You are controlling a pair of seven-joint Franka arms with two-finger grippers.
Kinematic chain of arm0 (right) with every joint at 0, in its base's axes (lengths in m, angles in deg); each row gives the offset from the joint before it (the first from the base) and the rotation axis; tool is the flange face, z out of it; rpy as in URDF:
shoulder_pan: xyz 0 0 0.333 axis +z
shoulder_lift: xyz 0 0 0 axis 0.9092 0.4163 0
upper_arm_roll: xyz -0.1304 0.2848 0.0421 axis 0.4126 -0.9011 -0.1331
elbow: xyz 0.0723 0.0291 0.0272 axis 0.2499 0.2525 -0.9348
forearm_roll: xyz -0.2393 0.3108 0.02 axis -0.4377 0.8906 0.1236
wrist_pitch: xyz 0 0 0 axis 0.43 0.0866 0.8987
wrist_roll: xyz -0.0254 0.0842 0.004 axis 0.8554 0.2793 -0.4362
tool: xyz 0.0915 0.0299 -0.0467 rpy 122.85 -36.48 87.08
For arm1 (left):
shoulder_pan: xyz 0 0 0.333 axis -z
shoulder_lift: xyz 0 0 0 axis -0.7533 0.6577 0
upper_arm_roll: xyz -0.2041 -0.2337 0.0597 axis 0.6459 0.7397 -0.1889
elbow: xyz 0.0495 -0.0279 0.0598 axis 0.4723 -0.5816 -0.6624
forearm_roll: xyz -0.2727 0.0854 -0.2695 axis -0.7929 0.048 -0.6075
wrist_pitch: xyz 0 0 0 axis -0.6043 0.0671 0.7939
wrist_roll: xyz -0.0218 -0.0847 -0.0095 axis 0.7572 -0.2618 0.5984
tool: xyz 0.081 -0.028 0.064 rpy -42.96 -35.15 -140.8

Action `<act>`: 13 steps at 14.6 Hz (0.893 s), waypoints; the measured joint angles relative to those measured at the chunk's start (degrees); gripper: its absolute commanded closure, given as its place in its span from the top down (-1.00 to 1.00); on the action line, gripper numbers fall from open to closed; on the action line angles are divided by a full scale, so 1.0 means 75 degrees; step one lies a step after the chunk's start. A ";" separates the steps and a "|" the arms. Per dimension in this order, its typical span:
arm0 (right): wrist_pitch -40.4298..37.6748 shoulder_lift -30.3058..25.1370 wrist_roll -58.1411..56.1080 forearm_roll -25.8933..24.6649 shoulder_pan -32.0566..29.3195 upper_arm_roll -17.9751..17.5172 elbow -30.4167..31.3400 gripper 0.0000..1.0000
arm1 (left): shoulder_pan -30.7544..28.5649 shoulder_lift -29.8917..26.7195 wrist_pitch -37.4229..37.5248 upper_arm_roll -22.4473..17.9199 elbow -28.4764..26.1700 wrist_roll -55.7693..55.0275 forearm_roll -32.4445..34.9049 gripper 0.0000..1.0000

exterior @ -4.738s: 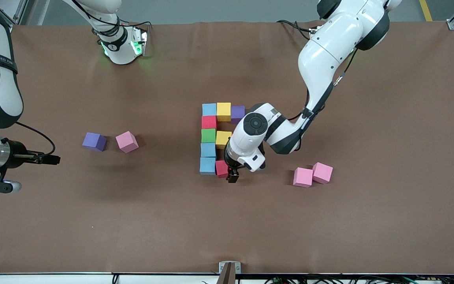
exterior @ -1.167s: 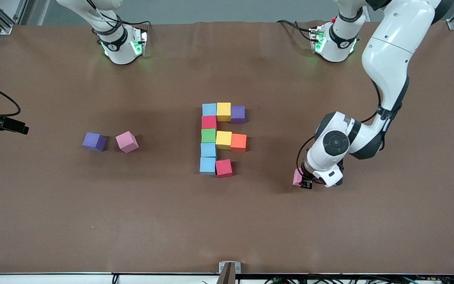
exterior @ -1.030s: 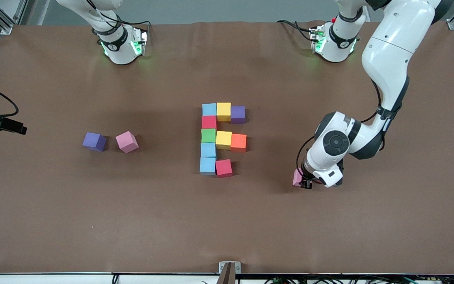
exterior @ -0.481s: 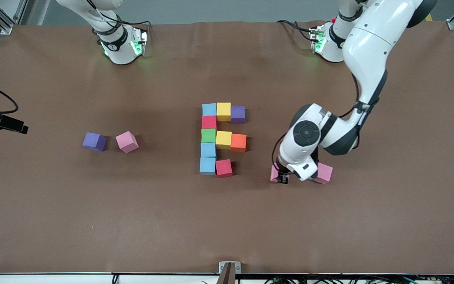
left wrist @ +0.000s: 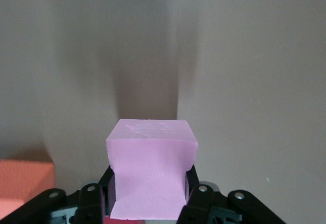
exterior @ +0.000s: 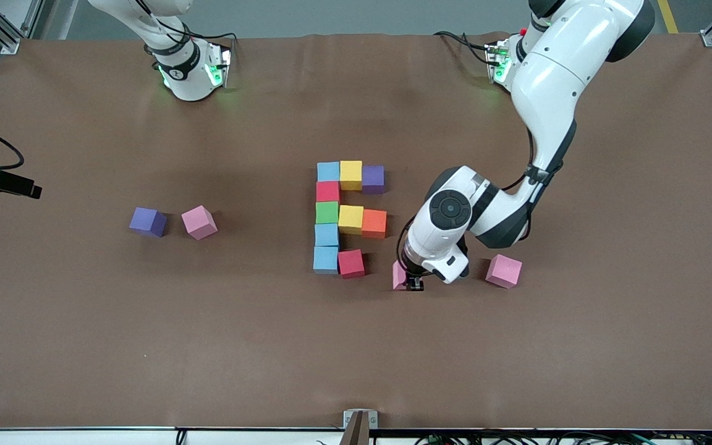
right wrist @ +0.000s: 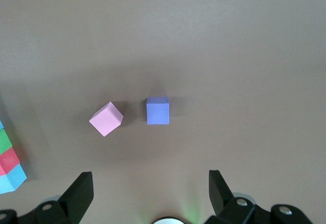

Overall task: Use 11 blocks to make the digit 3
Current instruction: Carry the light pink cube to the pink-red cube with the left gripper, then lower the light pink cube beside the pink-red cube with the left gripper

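Fourteen blocks in all: three light blue (exterior: 328,171), two yellow (exterior: 351,174), two red (exterior: 327,191) and two purple (exterior: 372,178). One green (exterior: 327,212), one orange (exterior: 374,223). Three pink (exterior: 197,222).

At frame centre, ten touching blocks (exterior: 350,217) form an unfinished E on the brown worktop (exterior: 356,346). Right of its red corner cube (exterior: 351,263), the left tool (exterior: 414,283) grips a pink cube (exterior: 399,275). Another pink cube (exterior: 504,271) sits farther right; at centre-left lie a purple cube (exterior: 148,221) and a pink one (exterior: 199,222).
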 measured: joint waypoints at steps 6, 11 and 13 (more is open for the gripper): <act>-0.0035 -0.0269 -0.0041 0.0002 0.0018 -0.0015 0.0110 1.00 | 0.0491 0.0375 -0.0272 0.0002 0.0175 -0.0309 -0.0153 -0.64; 0.0739 -0.0986 -0.0043 0.0002 0.0023 -0.0024 0.1246 1.00 | 0.0674 0.0545 -0.0282 -0.0013 0.0186 -0.0329 -0.0270 -0.64; 0.0689 -0.1131 -0.0043 0.0002 0.0023 -0.0025 0.1344 1.00 | 0.0696 0.0592 -0.0310 -0.0018 0.0211 -0.0330 -0.0270 -0.64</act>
